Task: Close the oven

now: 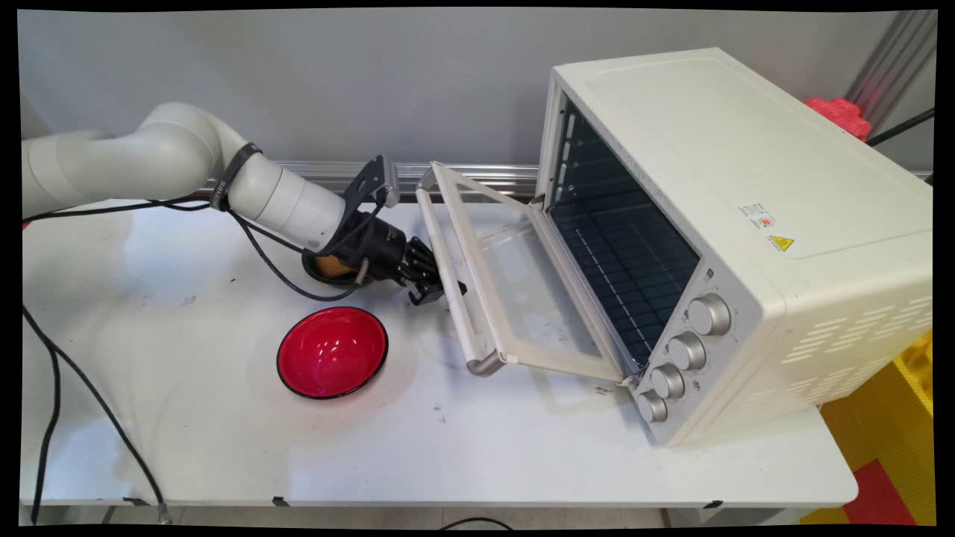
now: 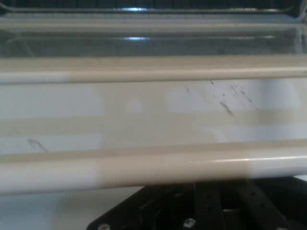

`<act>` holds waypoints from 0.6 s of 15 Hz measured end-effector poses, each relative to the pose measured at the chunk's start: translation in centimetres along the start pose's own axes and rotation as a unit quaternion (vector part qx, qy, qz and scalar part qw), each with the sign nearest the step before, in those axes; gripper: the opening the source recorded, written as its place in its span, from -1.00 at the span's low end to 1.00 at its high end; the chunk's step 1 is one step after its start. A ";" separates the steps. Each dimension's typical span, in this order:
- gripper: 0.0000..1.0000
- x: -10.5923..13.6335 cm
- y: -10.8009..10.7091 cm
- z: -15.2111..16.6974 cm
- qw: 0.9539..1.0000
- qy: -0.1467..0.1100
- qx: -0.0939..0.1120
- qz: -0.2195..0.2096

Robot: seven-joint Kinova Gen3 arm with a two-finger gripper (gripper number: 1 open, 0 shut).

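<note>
The toaster oven [image 1: 746,224] is the landmark here, standing on the right part of the white tabletop [image 1: 224,447] with its front turned toward the left of the main view. Farthest to its left, the white arm [image 1: 149,164] reaches in low over the tabletop, black cables [image 1: 283,276] looping beneath it. Under the wrist, well left of the oven, a dark-rimmed dish [image 1: 328,270] with something orange-brown in it peeks out; most of it is hidden by the arm. Nearer the camera and still left of the oven sits a red bowl [image 1: 333,352] with a black rim, upright and apart from everything else.

The black end effector [image 1: 431,287] is at the oven's door handle [image 1: 455,287] — the pale bar along the free edge of the door [image 1: 522,291]. The fingers are closed together at that bar, but whether they actually press on it I cannot tell. In the hand view the handle [image 2: 153,167] runs across the picture just above the black linkage, and the fingertips are hidden behind it.

The door hangs dropped open, its glass pane facing up — the dark cavity [image 1: 619,239] is exposed behind it. Four round knobs [image 1: 683,350] line the oven's front at the near end.
</note>
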 end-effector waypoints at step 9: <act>-1.00 2.5 -0.7 -1.4 1.000 0.022 -0.003 -0.001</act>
